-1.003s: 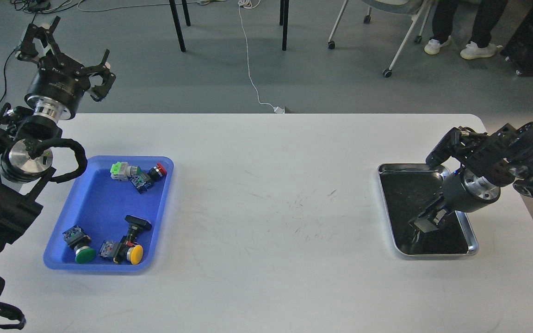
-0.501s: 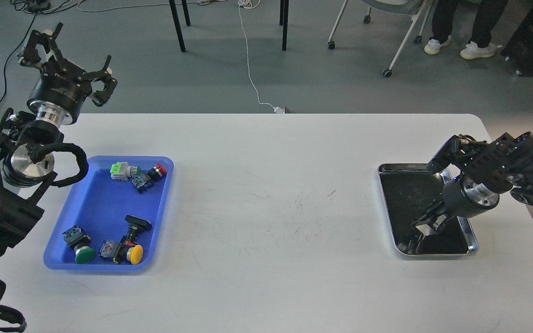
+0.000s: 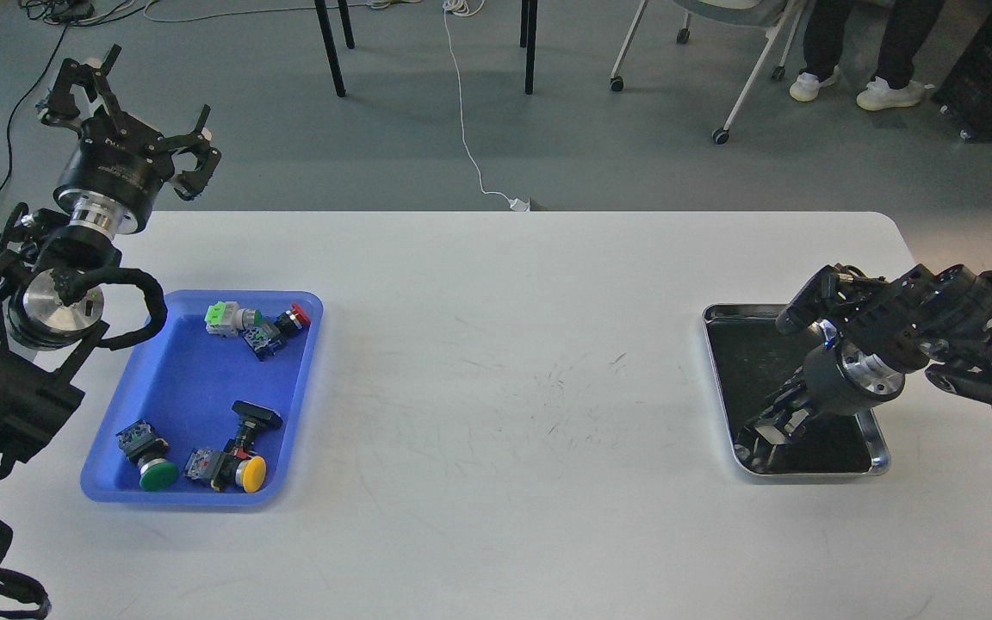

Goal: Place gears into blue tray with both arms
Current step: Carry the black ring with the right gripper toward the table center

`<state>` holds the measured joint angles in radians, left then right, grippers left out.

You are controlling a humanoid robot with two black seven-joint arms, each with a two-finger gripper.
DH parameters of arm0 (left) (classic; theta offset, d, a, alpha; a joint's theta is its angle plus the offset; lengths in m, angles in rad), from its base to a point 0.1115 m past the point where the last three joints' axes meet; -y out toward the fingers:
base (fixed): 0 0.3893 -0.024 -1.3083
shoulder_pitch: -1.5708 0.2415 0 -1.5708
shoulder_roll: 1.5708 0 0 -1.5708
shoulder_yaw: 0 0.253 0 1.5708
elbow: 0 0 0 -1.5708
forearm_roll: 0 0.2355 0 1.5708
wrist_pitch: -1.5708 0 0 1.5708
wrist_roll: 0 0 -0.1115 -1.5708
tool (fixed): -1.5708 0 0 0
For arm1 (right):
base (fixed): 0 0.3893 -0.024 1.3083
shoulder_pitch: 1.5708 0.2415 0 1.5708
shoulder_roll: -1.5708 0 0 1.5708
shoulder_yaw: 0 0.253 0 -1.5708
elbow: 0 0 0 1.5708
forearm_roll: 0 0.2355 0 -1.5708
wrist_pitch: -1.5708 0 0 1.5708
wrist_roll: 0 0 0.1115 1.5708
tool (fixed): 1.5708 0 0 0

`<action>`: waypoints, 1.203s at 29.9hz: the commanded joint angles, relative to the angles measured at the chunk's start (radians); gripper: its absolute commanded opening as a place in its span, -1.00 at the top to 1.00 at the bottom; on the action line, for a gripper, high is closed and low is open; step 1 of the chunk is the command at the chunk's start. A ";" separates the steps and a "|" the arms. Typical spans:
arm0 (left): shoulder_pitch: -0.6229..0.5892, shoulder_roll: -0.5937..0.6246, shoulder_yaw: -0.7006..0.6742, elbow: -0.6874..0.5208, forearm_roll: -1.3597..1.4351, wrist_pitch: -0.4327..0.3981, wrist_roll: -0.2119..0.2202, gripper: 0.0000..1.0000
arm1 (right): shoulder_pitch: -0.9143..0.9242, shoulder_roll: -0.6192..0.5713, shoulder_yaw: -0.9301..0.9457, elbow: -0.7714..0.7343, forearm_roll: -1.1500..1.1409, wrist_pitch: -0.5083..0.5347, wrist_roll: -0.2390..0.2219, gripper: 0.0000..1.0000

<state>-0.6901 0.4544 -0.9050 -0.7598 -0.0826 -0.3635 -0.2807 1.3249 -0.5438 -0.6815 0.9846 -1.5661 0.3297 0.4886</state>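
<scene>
your right claw (image 3: pixel 763 430) dips into the steel tray (image 3: pixel 879 461), fingers dark, spread unclear; gears unseen against its black floor. blue tray (image 3: pixel 195 379) lies far left, under your raised, wide-spread left claw (image 3: pixel 130 108).

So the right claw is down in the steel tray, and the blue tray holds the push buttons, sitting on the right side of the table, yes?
Not quite. The head view shows the blue tray on the left side of the table, with the push buttons in it. The right claw is indeed down in the steel tray.
</scene>
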 commanded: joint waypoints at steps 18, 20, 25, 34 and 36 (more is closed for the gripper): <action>0.009 0.003 0.000 -0.001 0.000 0.001 0.000 -0.96 | 0.088 -0.024 0.022 0.078 0.012 -0.051 0.000 0.79; 0.009 0.004 0.000 -0.001 0.001 0.001 0.002 -0.96 | 0.131 -0.024 0.042 0.130 0.024 -0.046 0.000 0.79; 0.009 0.006 0.001 -0.001 0.001 0.001 0.005 -0.96 | 0.197 0.051 0.068 0.154 0.124 -0.058 0.000 0.79; 0.007 0.012 0.001 -0.001 0.001 0.005 0.005 -0.96 | 0.105 0.248 0.095 0.108 0.213 -0.176 0.000 0.79; 0.007 0.015 0.000 -0.001 0.001 0.006 0.005 -0.96 | 0.074 0.283 0.099 0.088 0.236 -0.221 0.000 0.79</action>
<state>-0.6825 0.4660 -0.9035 -0.7610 -0.0812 -0.3593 -0.2761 1.4409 -0.3108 -0.5868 1.0995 -1.3612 0.1625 0.4886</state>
